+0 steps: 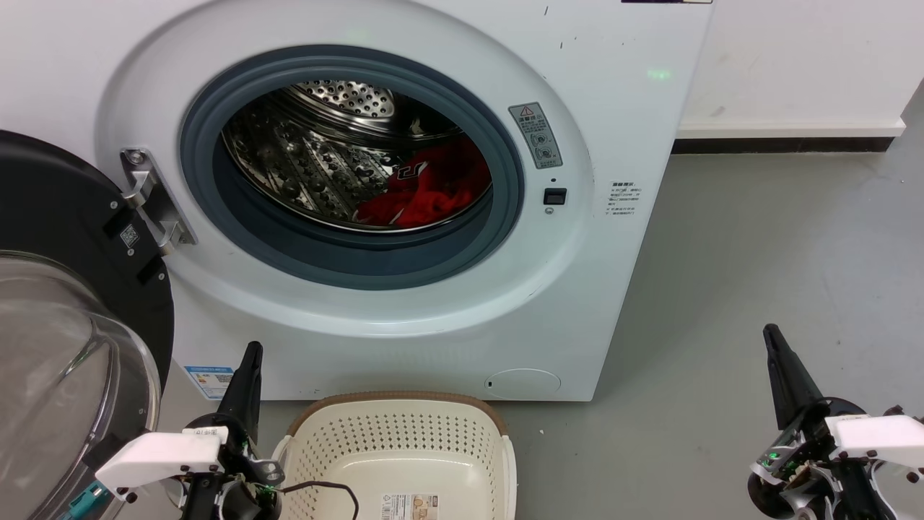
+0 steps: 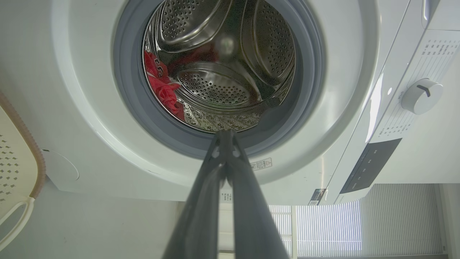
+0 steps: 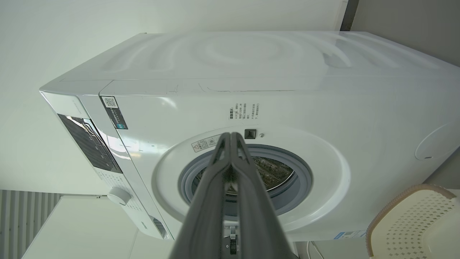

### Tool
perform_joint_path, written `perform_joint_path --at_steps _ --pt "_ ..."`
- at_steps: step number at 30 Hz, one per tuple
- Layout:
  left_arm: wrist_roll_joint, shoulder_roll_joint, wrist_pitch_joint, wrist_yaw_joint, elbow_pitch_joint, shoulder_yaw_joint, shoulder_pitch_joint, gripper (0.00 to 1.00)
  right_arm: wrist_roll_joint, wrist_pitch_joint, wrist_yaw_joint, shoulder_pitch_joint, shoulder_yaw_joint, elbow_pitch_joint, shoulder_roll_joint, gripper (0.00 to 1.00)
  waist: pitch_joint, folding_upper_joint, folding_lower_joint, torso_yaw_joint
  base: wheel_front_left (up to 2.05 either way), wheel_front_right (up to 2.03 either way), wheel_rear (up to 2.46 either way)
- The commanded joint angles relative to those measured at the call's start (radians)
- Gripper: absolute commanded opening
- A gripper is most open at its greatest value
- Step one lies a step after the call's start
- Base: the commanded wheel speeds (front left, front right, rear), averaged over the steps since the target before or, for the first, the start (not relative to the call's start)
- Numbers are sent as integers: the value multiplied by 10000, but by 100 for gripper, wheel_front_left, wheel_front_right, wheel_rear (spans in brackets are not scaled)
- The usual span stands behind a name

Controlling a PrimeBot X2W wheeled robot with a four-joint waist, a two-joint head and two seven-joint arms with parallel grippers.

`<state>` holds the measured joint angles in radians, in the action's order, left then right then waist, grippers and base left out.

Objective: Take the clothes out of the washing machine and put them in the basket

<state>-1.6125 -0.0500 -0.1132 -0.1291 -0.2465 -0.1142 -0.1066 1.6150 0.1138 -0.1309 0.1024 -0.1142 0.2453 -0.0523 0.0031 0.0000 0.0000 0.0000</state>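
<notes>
Reach step not yet begun: my left gripper (image 1: pixel 249 365) and right gripper (image 1: pixel 783 365) are both pinched closed on nothing, the red jersey (image 1: pixel 433 189) lies at 4 o'clock inside the washing machine (image 1: pixel 613 108) porthole, and the basket (image 1: pixel 393 397) sits at 6 o'clock, so next I spread one pair and go in.

The washer (image 1: pixel 635 108) is glossy white, its drum (image 1: pixel 310 173) shiny perforated steel, its seal (image 1: pixel 346 263) matt grey rubber, its door (image 1: pixel 50 375) clear glass; the clothes (image 1: pixel 440 188) are crumpled red cloth, the basket (image 1: pixel 397 433) smooth perforated cream plastic, the floor (image 1: pixel 758 253) matt grey.
</notes>
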Motion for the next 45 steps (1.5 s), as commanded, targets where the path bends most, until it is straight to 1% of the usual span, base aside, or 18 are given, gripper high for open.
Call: perform_joint_path --at_steps 1,17,18,21,26,32,39,45 --pt "-10 7 -35 -48 9 -13 -49 0 -43 0 3 130 8 15 32 0 0 0 0 0 0 0 0" --pt "-10 7 -35 -48 10 -13 -49 0 -43 1 3 130 8 15 32 0 0 0 0 0 0 0 0" --pt "0 0 0 0 0 0 0 100 0 -1 0 0 0 0 0 100 0 0 0 0 0 0 0" --pt "14 11 46 11 -150 58 81 100 -18 -45 0 -103 24 119 4 100 3 0 0 -1 0 0 0" --pt "134 10 315 9 -61 312 36 100 -210 -309 0 -175 126 -72 5 100 9 0 0 -8 0 0 0" --pt "576 8 561 7 84 401 -14 100 -706 -555 0 -258 159 -280 6 100 15 0 0 -13 0 0 0" --pt "1910 6 879 4 471 559 -104 100 -2266 -876 0 -329 250 -710 6 100 23 0 0 -14 0 0 0" --pt "3297 4 1136 2 836 702 -142 100 -4025 -1131 0 -407 400 -1078 7 100 27 0 0 -15 0 0 0"
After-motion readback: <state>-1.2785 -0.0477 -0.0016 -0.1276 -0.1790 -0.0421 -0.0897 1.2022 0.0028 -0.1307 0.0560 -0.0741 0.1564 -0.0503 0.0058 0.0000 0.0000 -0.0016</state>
